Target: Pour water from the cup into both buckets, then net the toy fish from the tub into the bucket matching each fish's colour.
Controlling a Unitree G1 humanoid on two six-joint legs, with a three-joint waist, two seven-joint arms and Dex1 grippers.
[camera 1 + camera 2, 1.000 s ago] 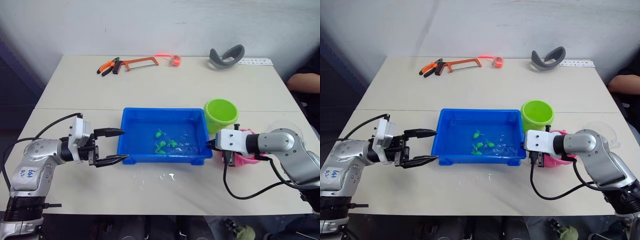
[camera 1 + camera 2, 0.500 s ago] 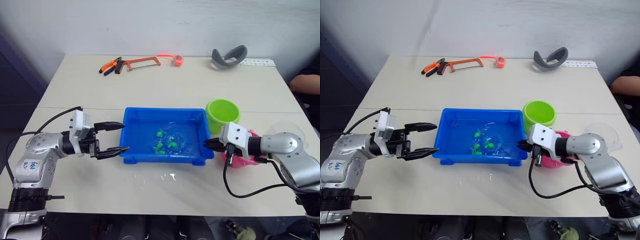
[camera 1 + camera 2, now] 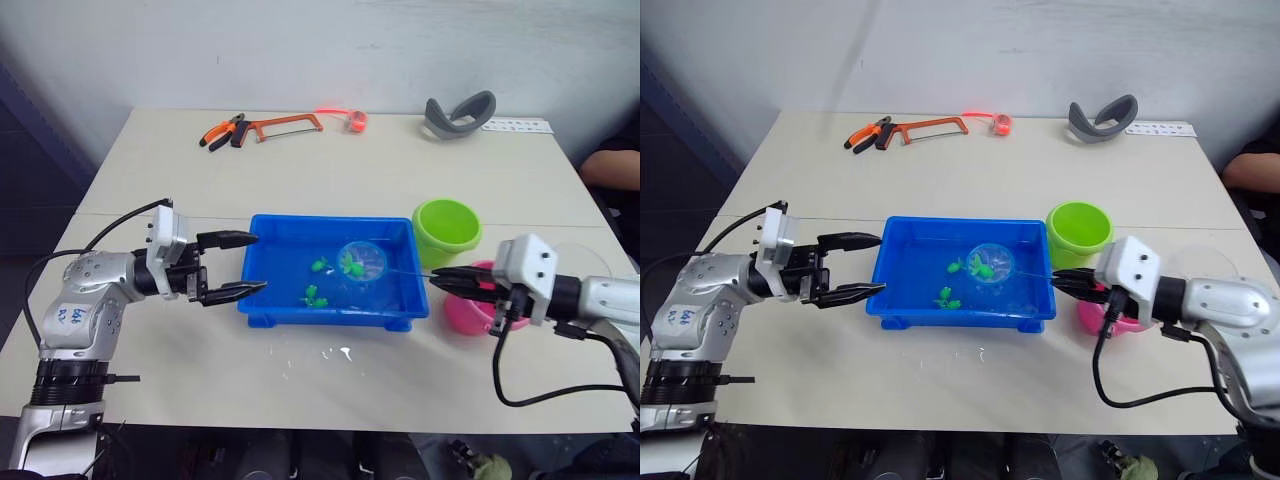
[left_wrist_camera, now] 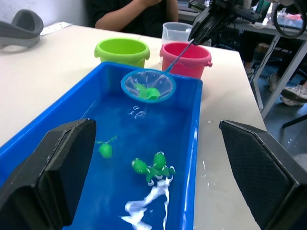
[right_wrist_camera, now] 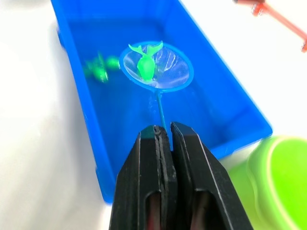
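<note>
The blue tub (image 3: 330, 313) holds water and a few green toy fish (image 3: 312, 296). The blue-rimmed net (image 3: 363, 262) hangs above the water near the tub's right end, with one green fish (image 5: 145, 67) lying in its mesh. My right gripper (image 3: 438, 279) is shut on the net's thin handle, just right of the tub. Behind that gripper stand the lime green bucket (image 3: 446, 230) and the pink bucket (image 3: 468, 312), side by side. The clear cup (image 4: 175, 32) is beyond the pink bucket. My left gripper (image 3: 258, 262) is open at the tub's left end, holding nothing.
A hacksaw (image 3: 282, 125), orange pliers (image 3: 218, 133), a small red object (image 3: 352, 120) and a grey curved band (image 3: 455, 110) lie along the table's far edge. Spilled water (image 3: 340, 352) marks the table in front of the tub. A person's arm (image 3: 610, 165) rests at the right edge.
The net has risen out of the water with a green fish in it, and my right arm has moved up. My left gripper has moved closer to the tub.
</note>
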